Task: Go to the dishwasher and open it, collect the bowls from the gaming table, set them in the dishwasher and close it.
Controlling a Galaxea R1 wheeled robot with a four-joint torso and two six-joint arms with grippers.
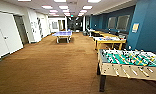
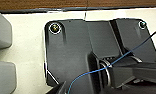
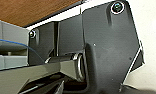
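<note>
The robot faces a long carpeted room [image 1: 56,65], foosball table [image 1: 130,63] close at right; gripper states cannot be told.

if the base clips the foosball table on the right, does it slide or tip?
Likely neither easily. The foosball table has a deep boxy cabinet on dark legs, so it looks heavy. The brown carpet should resist sliding. Its protruding rod handles look most exposed to a bump.

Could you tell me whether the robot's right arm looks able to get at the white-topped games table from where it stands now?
Probably not: the gaming table stands well down the room, beyond the foosball table, with brown carpet between. It looks too far for either arm.
</note>
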